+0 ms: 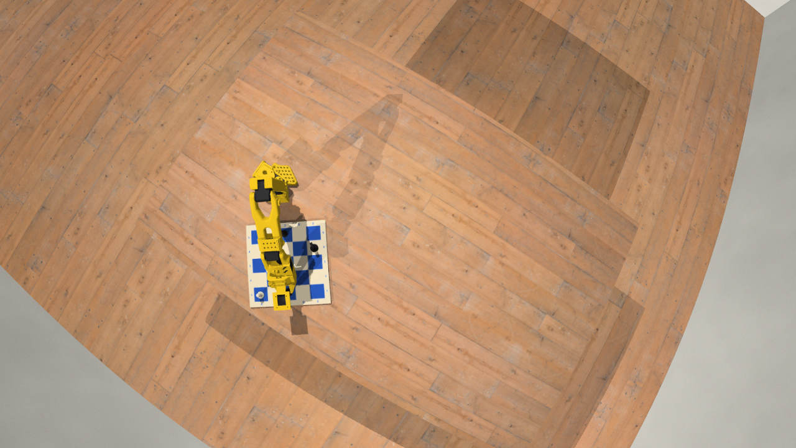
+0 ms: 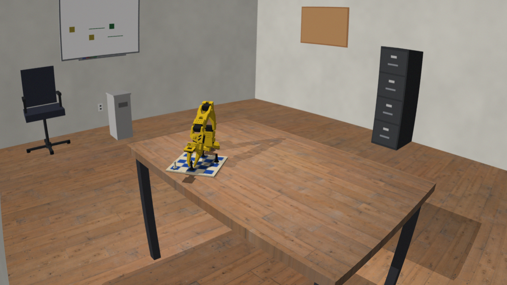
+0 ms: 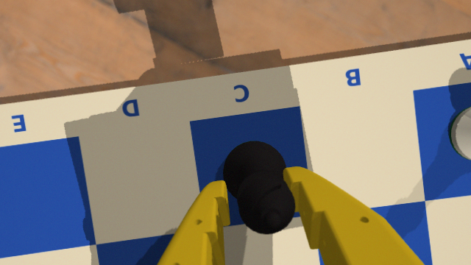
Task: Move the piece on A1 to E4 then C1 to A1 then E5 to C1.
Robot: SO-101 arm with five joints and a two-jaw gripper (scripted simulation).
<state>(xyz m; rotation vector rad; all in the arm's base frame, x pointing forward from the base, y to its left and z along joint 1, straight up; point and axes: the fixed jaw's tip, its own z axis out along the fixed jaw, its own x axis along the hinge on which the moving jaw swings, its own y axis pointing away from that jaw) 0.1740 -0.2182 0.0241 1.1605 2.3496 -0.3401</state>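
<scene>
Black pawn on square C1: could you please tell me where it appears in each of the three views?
Top: not visible; the arm covers that spot near the board's lower edge.
Exterior: the black pawn stands near the board's front edge, under the arm.
Wrist: centre, between the jaws of the gripper.
Shared landmark: the white piece on A1.

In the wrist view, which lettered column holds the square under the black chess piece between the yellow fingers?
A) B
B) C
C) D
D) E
B: the black chess piece stands on the dark blue square directly below the letter C printed on the board's cream edge.
</scene>
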